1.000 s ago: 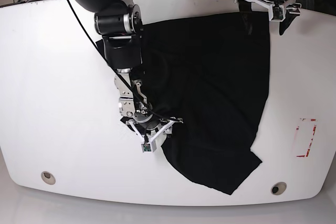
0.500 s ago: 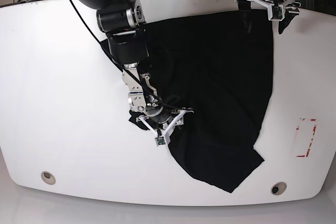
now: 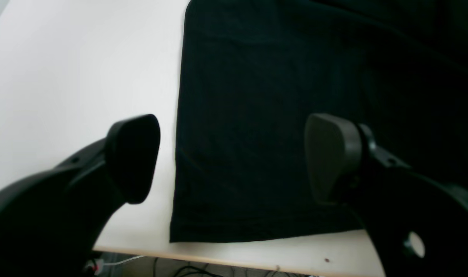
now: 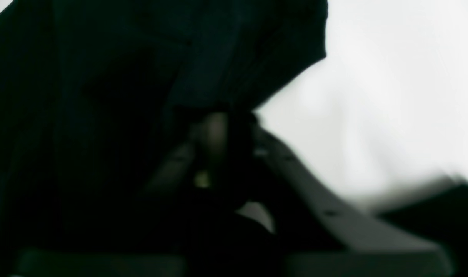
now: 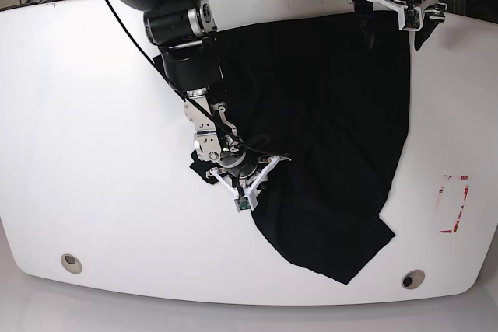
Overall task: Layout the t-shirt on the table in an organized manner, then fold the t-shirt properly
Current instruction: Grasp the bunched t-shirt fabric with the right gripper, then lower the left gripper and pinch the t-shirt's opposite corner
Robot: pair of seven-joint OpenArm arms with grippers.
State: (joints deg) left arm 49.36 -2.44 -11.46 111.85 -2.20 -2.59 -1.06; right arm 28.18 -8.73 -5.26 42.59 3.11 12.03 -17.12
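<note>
Plainly, the t-shirt (image 5: 327, 130) lay spread but skewed across the surface (image 5: 85, 138), one corner reaching the far edge and another trailing toward the near edge. The right gripper (image 5: 237, 176) was pinching a bunched fold of cloth at the shirt's edge; the left gripper (image 3: 230, 154) hovered with its jaws spread over the far corner, holding nothing. The likely trouble was that a pull by the right arm alone could drag the free far corner out of line, or the thin pinch could slip and leave a crumpled ridge. Blur and darkness in the right wrist view hid how much fabric was caught, and no graphic or collar could be made out.
</note>
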